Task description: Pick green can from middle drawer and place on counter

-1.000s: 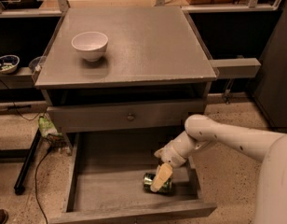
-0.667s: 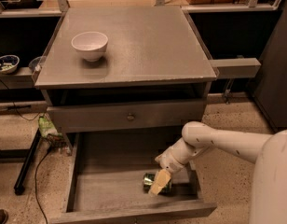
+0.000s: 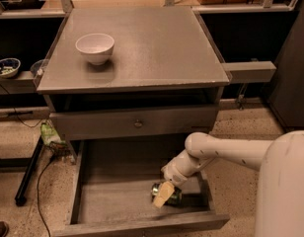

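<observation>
Gripper low in the open middle drawer.
The green can lies on its side at the near right, touching the jaws; their grip cannot be told.

Gripper at green can, inside middle drawer.

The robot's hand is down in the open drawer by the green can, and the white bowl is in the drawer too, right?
No, the white bowl sits on the counter, not in the middle drawer; the camera view shows it. The rest is right: the hand is down in that open drawer by the green can.
</observation>
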Robot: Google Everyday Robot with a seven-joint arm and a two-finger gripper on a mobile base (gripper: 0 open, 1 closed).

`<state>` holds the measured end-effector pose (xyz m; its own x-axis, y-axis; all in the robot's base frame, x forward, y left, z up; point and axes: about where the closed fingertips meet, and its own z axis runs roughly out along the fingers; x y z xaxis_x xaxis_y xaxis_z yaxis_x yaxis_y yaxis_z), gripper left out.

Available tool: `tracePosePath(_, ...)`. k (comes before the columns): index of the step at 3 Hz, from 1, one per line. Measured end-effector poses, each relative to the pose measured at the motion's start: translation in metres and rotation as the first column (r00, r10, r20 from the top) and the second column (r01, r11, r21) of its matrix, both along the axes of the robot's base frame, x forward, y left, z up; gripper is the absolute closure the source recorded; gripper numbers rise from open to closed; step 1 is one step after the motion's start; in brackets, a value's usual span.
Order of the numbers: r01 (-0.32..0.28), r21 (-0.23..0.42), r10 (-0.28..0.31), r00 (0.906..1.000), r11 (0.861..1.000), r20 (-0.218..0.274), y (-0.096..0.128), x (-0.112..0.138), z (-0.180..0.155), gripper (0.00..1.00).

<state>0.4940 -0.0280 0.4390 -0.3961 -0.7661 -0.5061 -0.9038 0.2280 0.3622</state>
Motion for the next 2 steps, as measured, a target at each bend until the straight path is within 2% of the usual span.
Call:
tracePosePath(1, 0.001, -0.001, -0.001, 1.0000, 1.000, 0.001, 0.0009, 0.0004, -0.0009, 0.00)
tracePosePath(2, 0.039, -0.020, -0.039, 0.9992, 0.999, -0.002, -0.0035, 0.0031, -0.0077, 0.00)
